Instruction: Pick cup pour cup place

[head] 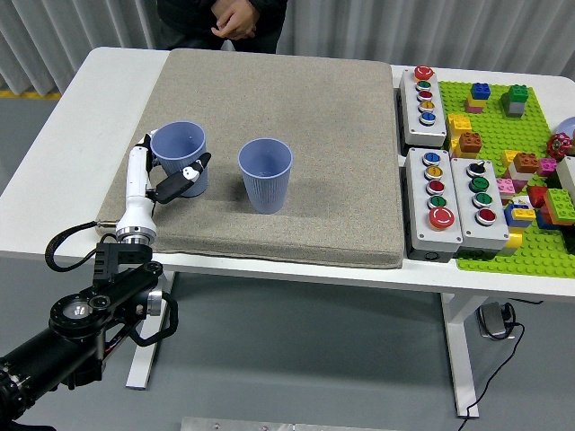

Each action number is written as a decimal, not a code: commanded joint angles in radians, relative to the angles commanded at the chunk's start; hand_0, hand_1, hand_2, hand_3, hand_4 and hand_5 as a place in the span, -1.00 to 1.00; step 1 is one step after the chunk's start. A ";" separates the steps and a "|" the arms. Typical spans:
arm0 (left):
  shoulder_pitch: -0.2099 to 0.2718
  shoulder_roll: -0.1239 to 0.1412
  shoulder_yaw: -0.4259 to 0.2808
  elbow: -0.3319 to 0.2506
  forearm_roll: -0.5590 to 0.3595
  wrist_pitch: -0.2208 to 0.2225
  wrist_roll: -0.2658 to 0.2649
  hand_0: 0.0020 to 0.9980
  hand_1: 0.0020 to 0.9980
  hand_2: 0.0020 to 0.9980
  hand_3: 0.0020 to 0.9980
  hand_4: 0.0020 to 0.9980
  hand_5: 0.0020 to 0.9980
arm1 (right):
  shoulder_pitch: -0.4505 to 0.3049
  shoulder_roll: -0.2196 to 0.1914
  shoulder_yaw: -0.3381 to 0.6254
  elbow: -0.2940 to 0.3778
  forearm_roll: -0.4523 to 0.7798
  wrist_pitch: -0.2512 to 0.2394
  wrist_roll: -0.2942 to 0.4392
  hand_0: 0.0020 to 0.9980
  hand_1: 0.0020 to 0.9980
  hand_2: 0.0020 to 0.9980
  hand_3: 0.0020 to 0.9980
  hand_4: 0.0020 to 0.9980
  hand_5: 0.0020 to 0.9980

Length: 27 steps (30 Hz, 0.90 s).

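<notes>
**White surface in a grey-floored room**

A white surface (67, 135) on white legs (458, 346) stands on a plain grey floor (305, 359). Pale vertical slats or curtain folds (81, 27) run along the back. A yellow-and-black striped strip (18, 94) marks the floor at far left. A black cable (490, 377) trails down beside a grey pedal (496, 321). Lighting is even and soft.

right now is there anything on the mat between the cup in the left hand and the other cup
Nothing visible. The left hand grips the left cup, and only bare grey mat lies between it and the second cup to its right.
</notes>
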 joint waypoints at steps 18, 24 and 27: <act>0.009 0.003 -0.006 -0.002 0.032 0.000 0.017 0.15 0.19 0.14 0.15 0.59 -0.69 | -0.008 0.001 0.002 0.000 -0.006 0.003 0.000 0.40 0.27 0.19 0.20 -1.00 -0.50; 0.008 0.005 -0.017 -0.008 0.049 -0.010 0.024 0.24 0.30 0.36 0.42 0.71 -0.56 | -0.005 0.000 -0.001 0.000 0.001 0.002 0.001 0.39 0.27 0.19 0.20 -1.00 -0.50; 0.006 0.008 -0.019 -0.013 0.054 -0.022 0.026 0.24 0.30 0.36 0.42 0.71 -0.56 | -0.004 -0.001 -0.002 0.000 0.003 0.002 0.001 0.39 0.27 0.19 0.20 -1.00 -0.50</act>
